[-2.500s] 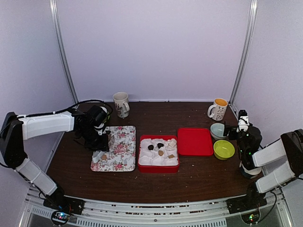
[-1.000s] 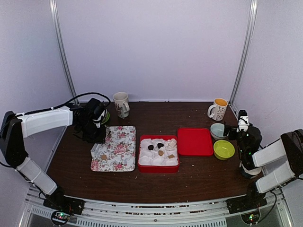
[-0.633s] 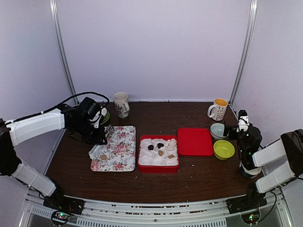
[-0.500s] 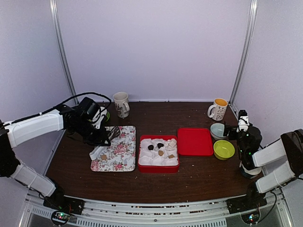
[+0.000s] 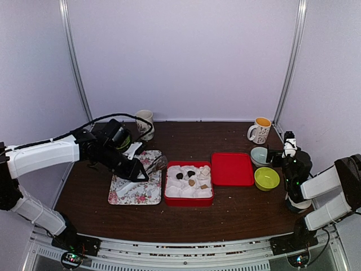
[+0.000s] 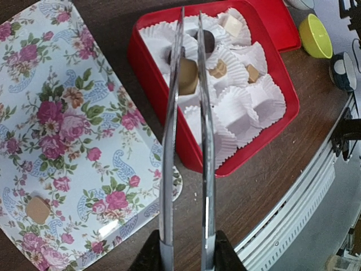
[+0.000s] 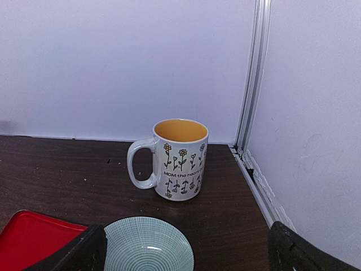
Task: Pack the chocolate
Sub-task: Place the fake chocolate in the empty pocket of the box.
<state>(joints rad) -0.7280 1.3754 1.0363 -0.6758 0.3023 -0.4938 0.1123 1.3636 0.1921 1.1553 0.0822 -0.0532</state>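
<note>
My left gripper (image 6: 183, 255) is shut on a pair of metal tongs (image 6: 204, 141). Pinched near the tongs' tips is a tan piece of chocolate (image 6: 188, 76), hanging over the near-left part of the red box (image 6: 152, 73). In the box's white paper cups lie dark chocolate (image 6: 206, 40) and tan pieces (image 6: 218, 69). One tan piece (image 6: 38, 209) rests on the floral tray (image 6: 73, 130). From above, the left gripper (image 5: 125, 162) is over the tray's right half, with the tongs (image 5: 156, 164) reaching toward the box (image 5: 189, 199). My right gripper (image 7: 189, 255) is open and empty at the far right (image 5: 289, 142).
The red lid (image 5: 232, 169) lies right of the box. A pale blue bowl (image 7: 148, 247), a green bowl (image 5: 266, 178) and a flowered mug (image 7: 179, 160) stand by the right gripper. Another mug (image 5: 144, 123) stands at the back left. Walls and metal posts close in the table.
The left arm has lifted from the tray's left edge and swung right, carrying the tongs toward the red box. The right arm has not moved.
</note>
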